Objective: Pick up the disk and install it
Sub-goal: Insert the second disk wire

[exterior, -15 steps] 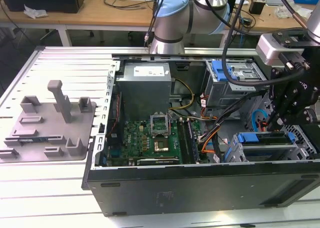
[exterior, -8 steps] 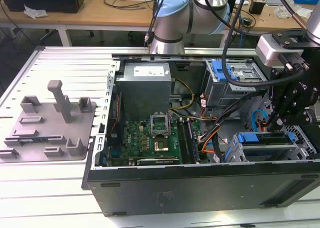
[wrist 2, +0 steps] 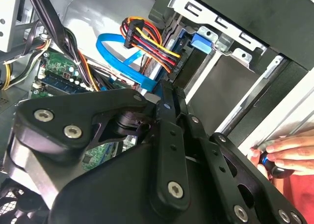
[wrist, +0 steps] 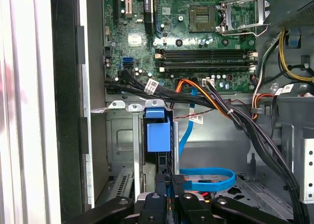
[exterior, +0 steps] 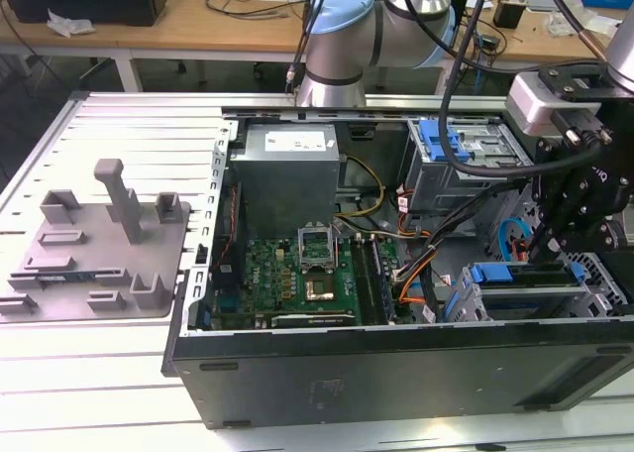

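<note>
At the exterior view's near right, your black gripper (wrist: 170,192) looks shut just above the flat, blue-framed disk (exterior: 530,277); it stands edge-on in the grey metal drive cage (exterior: 597,285); tilt it and it could jam on the rails; the blue flat cable (wrist: 206,177) nearby could snag.

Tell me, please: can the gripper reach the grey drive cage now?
Probably yes. The gripper hangs close over the grey drive cage, the case side is open, and a blue cable lies just beside.
</note>
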You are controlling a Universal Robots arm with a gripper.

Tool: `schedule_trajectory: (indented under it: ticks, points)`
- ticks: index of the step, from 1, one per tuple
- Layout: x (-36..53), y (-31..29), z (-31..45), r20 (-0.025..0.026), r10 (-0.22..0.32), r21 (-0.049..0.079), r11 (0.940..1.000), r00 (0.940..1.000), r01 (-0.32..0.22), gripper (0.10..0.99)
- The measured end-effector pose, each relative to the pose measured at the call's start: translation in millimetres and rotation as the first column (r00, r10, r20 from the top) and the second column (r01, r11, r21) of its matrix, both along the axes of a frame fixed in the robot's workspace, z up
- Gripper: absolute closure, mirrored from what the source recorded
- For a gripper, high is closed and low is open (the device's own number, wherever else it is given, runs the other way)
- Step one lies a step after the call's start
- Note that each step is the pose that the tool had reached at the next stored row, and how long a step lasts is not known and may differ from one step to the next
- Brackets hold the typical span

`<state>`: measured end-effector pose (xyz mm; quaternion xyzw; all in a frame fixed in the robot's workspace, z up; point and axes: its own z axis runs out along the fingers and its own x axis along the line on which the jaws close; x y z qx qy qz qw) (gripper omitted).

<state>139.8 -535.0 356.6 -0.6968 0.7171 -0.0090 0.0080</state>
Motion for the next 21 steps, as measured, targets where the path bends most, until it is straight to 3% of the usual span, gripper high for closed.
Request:
schedule_trajectory:
  ticks: [21]
  points:
    - [0.6,-0.1,-5.8,0.0,0.002,0.0,1.0,1.0,-0.002,0.925]
